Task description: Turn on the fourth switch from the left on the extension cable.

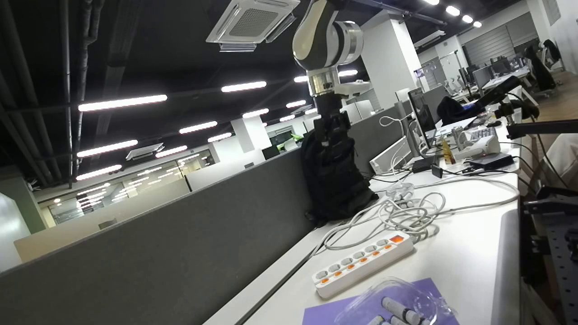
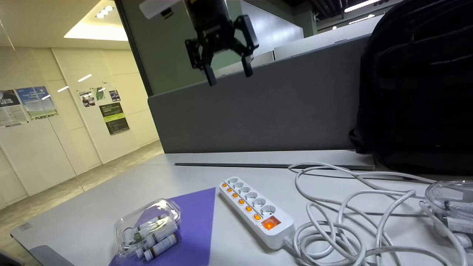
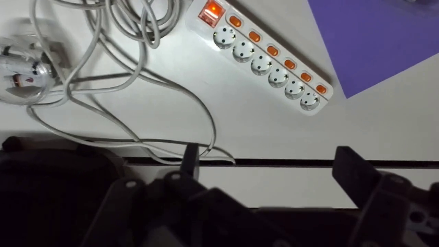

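The extension cable is a long white power strip that lies on the white table in both exterior views (image 1: 368,271) (image 2: 247,216). It also shows in the wrist view (image 3: 264,63), above the fingertips in the picture. It has a row of round sockets, a row of small orange switches (image 3: 289,64) and a larger red main switch (image 3: 212,13) that glows. I cannot tell which small switches are on. My gripper is open and empty, high above the table in both exterior views (image 1: 326,141) (image 2: 230,77). Its spread fingers show in the wrist view (image 3: 267,153), touching nothing.
The strip's white cord (image 2: 343,236) lies in loops beside its main-switch end. A purple sheet (image 2: 199,210) with a clear box of small bottles (image 2: 147,229) lies beside the strip. A black backpack (image 1: 336,180) leans on the grey partition (image 2: 281,114). Another clear container (image 3: 24,75) stands by the cord.
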`<state>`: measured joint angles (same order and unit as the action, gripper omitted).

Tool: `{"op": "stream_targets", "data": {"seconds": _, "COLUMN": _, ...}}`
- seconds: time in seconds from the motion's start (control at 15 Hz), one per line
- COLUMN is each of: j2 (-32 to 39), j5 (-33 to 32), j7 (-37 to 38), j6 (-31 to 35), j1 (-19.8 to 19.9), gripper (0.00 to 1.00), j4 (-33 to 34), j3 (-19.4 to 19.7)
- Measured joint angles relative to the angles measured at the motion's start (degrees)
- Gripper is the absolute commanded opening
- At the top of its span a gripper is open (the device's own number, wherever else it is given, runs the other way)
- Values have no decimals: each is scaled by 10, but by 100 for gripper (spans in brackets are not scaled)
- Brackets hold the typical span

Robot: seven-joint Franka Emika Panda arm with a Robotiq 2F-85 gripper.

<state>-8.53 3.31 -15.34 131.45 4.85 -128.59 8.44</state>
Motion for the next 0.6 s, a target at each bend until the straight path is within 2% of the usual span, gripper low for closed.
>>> {"op": "stream_targets", "data": {"seconds": 0.33, "j2": 33, "j5": 36, "j7": -5, "j6": 74, "j1": -20, "gripper": 100, "j4": -80, "j3": -23}}
{"op": "stream_targets", "data": {"seconds": 0.6, "j2": 42, "j5": 36, "j7": -5, "j6": 80, "j1": -20, "gripper": 100, "j4": -84, "j3": -26}}
